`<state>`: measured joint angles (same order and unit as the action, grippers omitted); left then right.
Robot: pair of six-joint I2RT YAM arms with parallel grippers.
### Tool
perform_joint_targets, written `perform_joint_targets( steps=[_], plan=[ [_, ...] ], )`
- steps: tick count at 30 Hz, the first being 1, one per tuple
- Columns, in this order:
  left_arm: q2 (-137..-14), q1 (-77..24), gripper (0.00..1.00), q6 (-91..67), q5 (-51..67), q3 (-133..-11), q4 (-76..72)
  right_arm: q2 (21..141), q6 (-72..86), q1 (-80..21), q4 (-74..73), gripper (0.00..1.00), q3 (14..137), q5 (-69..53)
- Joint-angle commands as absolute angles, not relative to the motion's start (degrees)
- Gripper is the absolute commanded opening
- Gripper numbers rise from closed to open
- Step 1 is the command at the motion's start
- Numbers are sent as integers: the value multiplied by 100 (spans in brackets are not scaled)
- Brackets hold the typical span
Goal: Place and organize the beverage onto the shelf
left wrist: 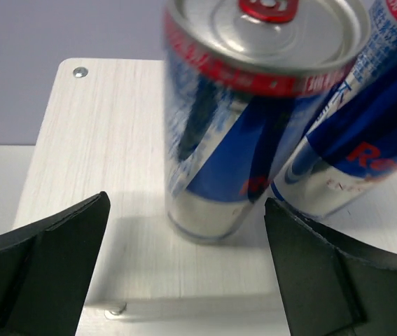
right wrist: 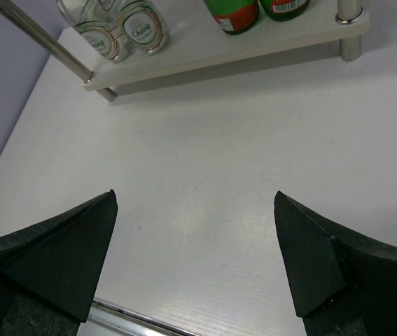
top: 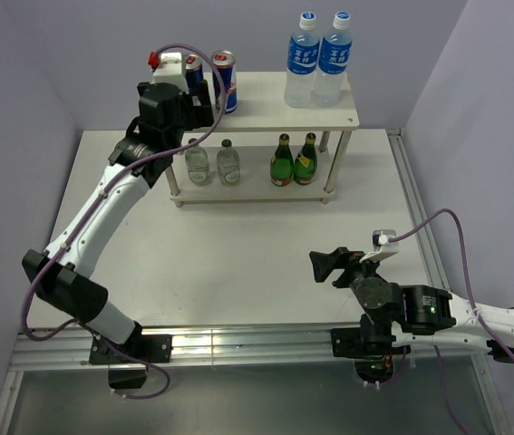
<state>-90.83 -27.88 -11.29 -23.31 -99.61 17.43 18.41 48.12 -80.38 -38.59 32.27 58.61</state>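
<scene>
Beverages are all up on the shelf (top: pixel 266 101), which stands along the far edge of the table (top: pixel 238 281). On the top board, two blue-and-silver cans (top: pixel 225 80) are at the left end and two blue-label bottles (top: pixel 302 59) at the right end. On the lower board, two small clear bottles (top: pixel 228 164) are on the left, with two green bottles (top: pixel 281 161) right of them.

The left gripper (top: pixel 198 91) is up at the top board's left end, right by the cans. From overhead you can't really read its jaws, but the left wrist view can. There the fingers (left wrist: pixel 51 266) are spread wide either side of the nearer can (left wrist: pixel 254 126), with a gap on both sides, so it's gripping nothing. The second can (left wrist: pixel 352 147) is just beside that one (touching or not, can't tell).

The right gripper (top: pixel 325 265) hangs over the table toward the near right corner, well apart from the shelf, jaws wide open and empty. Its wrist view has only bare tabletop between the fingers (right wrist: pixel 65 259), with the lower-board bottles at the top edge.
</scene>
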Motion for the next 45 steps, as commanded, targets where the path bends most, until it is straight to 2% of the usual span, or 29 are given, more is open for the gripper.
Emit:
perform_joint_targets(
  steps=[1, 3, 6, 9, 11, 15, 19, 24, 27, 32, 35, 40, 45],
  plan=[
    [-8369, -2777, 99, -1528, -2206, -9696, 1880, 1749, 4808, -8077, -3700, 100, 3191, 5994],
    [-8105, -2804, 99, -1748, -2032, -9458, 2012, 1749, 4808, -8077, -3709, 100, 3199, 5985],
    [-7350, -3066, 99, -2065, -1995, -8477, 2258, 1775, 4834, -8077, -3726, 100, 3208, 5985],
    [-6506, -3777, 99, -2267, -2328, -7964, 2758, 1775, 4808, -8086, -3718, 100, 3208, 5950],
    [-6013, -4233, 99, -2477, -2531, -8024, 3353, 1793, 4746, -8086, -3630, 100, 3190, 5924],
    [-5127, -4351, 99, -2514, -2522, -8410, 4050, 1890, 4668, -8077, -3630, 99, 3252, 5907],
    [-4308, -4351, 99, -2111, -2777, -8000, 3886, 1802, 4439, -8077, -3498, 97, 3331, 5740],
    [-3526, -4351, 99, -1960, -2831, -6842, 3271, 1565, 4173, -8086, -3716, 100, 3813, 5782],
    [-3271, -4351, 99, -1837, -2707, -6225, 2787, 1188, 3719, -8095, -3350, 100, 3964, 5608],
    [-3225, -4281, 99, -1846, -2699, -5872, 2593, 616, 3289, -8095, -3059, 100, 4262, 5520],
    [-3304, -4167, 99, -1828, -2532, -5775, 2549, 676, 2814, -8086, -3075, 100, 4692, 5457],
    [-3357, -3780, 99, -1811, -2023, -5599, 2408, 1028, 2629, -8086, -3902, 100, 5684, 5828],
    [-3305, -3296, 99, -1828, -1592, -5528, 2320, 958, 2233, -7998, -3981, 100, 6056, 5870]
  ],
)
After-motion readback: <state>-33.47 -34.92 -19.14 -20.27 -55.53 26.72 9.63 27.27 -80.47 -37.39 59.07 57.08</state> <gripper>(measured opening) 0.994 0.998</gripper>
